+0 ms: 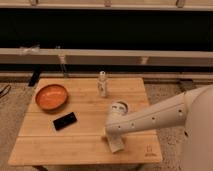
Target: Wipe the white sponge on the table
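Note:
The white sponge point(116, 144) lies on the table point(55, 145) near its front edge, right of the middle. My gripper point(113, 136) is at the end of the pale arm that reaches in from the right. It sits directly on top of the sponge, shut on it and pressing it to the wood. The sponge's lower end sticks out below the gripper; its upper part is hidden by the wrist.
The arm's round white wrist joint is just behind the gripper. A small bottle point(102, 84) stands at the back middle. An orange bowl point(51, 96) and a black phone point(65, 120) are on the left. The table's logo mark point(149, 150) is at the front right.

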You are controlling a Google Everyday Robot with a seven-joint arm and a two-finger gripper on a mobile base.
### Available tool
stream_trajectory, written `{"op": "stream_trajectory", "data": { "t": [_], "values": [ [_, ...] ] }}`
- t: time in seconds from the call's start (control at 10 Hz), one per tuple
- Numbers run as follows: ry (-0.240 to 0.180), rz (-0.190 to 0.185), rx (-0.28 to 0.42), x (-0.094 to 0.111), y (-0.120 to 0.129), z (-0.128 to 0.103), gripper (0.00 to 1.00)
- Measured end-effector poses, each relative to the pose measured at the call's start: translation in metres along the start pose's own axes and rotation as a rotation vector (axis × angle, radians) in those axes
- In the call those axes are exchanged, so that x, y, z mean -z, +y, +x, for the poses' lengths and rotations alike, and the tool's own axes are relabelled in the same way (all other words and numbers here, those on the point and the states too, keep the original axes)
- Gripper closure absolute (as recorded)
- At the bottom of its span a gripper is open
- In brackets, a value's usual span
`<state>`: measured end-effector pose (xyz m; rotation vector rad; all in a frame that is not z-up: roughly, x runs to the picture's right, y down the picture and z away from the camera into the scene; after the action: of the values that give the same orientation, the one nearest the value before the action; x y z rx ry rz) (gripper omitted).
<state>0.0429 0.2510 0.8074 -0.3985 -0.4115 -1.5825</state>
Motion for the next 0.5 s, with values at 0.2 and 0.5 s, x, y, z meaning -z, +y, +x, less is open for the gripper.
{"op": "stream_trajectory", "data": {
  "t": [0.2,0.5],
  "values": [
    [0.001,-0.023,0.002,-0.0036,0.0009,0.0017,0.38],
    [0.002,-0.036,-0.023,0.0023,0.0055,0.0048,0.69]
  ]
}}
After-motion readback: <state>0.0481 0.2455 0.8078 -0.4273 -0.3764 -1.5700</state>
